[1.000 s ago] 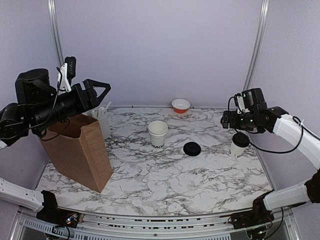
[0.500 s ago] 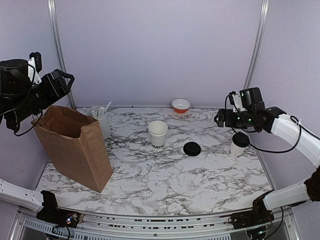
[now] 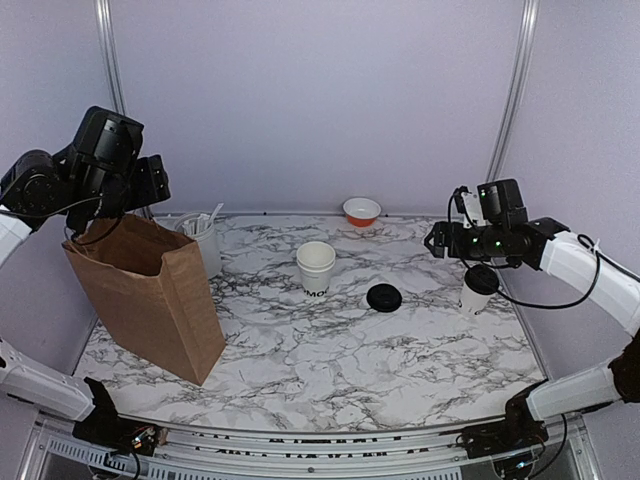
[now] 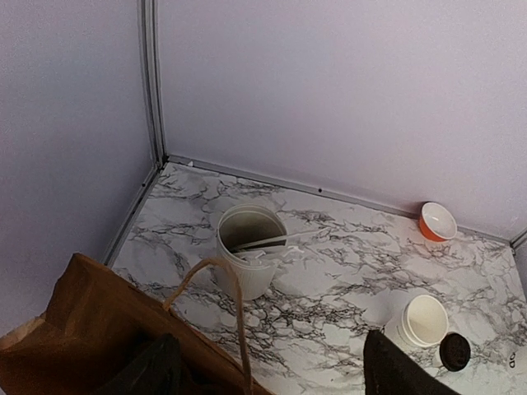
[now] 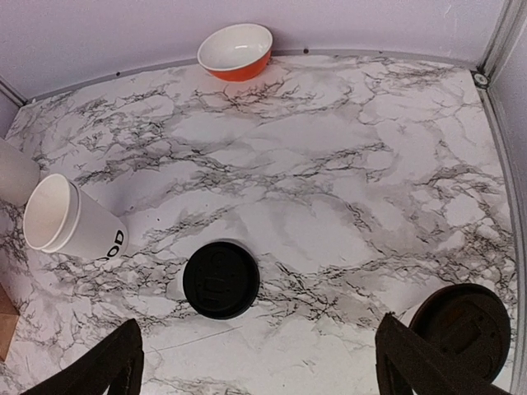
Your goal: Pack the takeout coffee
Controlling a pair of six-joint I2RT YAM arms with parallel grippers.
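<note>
Right gripper (image 5: 259, 350) hangs with its jaws spread wide and nothing between them, high over the right side of the white marble-patterned table (image 3: 330, 370). Just below it and off to its right stands a white tapered paper cup capped with a round black lid (image 3: 478, 288), upright, long axis vertical, lid facing up. Whether that lid is pressed fully home is hard to tell.

Below the jaws and off to their left a loose round black plastic lid (image 5: 221, 278) lies flat. Farther left an open white paper cup with dark lettering (image 3: 315, 266) stands mouth up.

Across the table, the left gripper (image 4: 268, 370) is likewise open and empty above the mouth of the standing brown paper bag (image 3: 150, 295). The right arm is clearly nearer both cups.
</note>
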